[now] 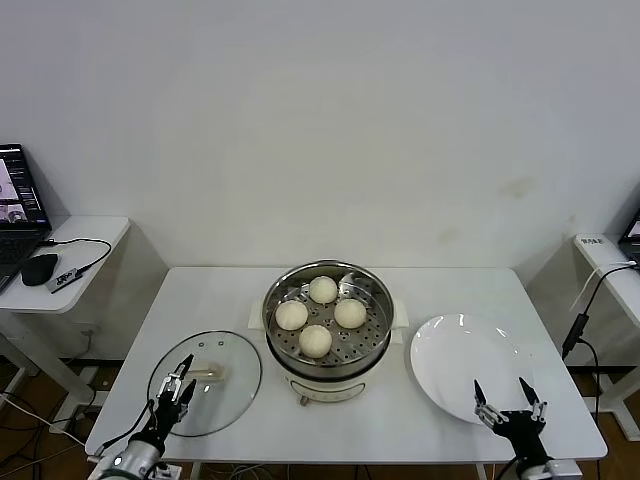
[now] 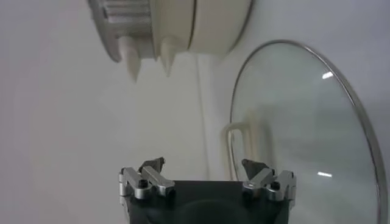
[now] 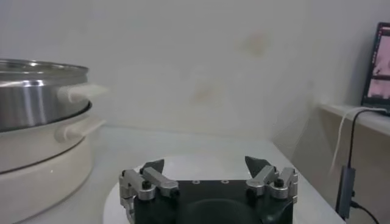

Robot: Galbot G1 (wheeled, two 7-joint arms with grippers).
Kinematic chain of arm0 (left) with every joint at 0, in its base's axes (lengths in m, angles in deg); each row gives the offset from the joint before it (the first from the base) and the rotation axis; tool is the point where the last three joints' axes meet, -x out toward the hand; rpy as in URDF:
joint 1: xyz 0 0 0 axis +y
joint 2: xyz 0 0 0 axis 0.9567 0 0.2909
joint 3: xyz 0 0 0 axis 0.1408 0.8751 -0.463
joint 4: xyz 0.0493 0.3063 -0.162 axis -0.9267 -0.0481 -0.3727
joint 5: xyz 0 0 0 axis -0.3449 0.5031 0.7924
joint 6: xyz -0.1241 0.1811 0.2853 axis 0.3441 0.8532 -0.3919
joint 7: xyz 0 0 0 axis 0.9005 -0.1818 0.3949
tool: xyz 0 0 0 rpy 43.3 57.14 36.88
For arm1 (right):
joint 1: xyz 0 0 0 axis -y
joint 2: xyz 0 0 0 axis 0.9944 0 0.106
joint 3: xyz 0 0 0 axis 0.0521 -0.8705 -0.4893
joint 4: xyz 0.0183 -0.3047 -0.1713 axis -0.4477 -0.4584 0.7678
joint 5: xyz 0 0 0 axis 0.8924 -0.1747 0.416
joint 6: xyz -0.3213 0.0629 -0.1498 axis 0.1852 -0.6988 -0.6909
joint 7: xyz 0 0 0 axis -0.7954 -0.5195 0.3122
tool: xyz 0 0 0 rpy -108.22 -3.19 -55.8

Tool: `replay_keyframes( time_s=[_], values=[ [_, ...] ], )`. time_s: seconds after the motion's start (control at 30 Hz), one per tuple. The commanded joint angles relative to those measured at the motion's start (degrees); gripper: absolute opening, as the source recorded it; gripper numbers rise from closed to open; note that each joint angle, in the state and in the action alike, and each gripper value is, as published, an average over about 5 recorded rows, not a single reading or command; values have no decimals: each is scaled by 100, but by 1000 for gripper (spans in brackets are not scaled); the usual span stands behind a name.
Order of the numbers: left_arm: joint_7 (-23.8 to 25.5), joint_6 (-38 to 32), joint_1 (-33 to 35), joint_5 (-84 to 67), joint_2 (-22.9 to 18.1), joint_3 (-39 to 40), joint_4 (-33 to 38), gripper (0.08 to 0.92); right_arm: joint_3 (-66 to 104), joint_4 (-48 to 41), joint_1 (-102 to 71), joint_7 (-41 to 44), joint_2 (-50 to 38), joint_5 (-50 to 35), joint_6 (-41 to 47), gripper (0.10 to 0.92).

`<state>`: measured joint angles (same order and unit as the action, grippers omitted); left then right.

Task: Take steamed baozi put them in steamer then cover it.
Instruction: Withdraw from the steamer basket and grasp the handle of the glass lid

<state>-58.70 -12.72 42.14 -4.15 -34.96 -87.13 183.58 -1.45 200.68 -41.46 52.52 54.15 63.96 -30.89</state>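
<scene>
Several cream-white baozi (image 1: 321,313) sit on the perforated tray inside the shiny steamer (image 1: 372,291) at the table's middle. The clear glass cover (image 1: 230,395) with its whitish bar handle (image 1: 208,374) lies flat on the table left of the steamer; it also shows in the left wrist view (image 2: 304,128). My left gripper (image 1: 178,385) is open and empty, in the air above the cover by the handle (image 2: 234,152). My right gripper (image 1: 508,397) is open and empty at the near edge of the white plate (image 1: 460,360). The steamer shows in the right wrist view (image 3: 36,97).
The white plate is bare, right of the steamer. A side desk with a laptop (image 1: 18,205) and mouse (image 1: 40,268) stands far left. Another desk with cables (image 1: 590,300) stands far right. The white wall is behind the table.
</scene>
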Motion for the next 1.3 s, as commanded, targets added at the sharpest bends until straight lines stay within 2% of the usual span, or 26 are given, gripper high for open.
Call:
replay_keyframes(
  time_s=[0.03, 0.5, 0.93, 1.03, 1.3],
  values=[
    [53, -1, -738, 236, 122, 164, -502, 823, 42, -17, -81, 10, 104, 27, -21, 823],
    [166, 1, -1277, 101, 67, 326, -952, 823, -25, -146, -64, 16, 131, 87, -37, 823],
    [90, -1, -1282, -302, -59, 357, -1108, 818, -121, -183, -58, 16, 170, 166, -79, 823],
    [54, -6, -1237, -339, -94, 359, -1139, 771, -135, -171, -65, 14, 177, 177, -85, 823],
    [-145, -65, -1164, -362, -194, 346, -1200, 541, -166, -112, -98, 11, 189, 198, -100, 823]
  ],
)
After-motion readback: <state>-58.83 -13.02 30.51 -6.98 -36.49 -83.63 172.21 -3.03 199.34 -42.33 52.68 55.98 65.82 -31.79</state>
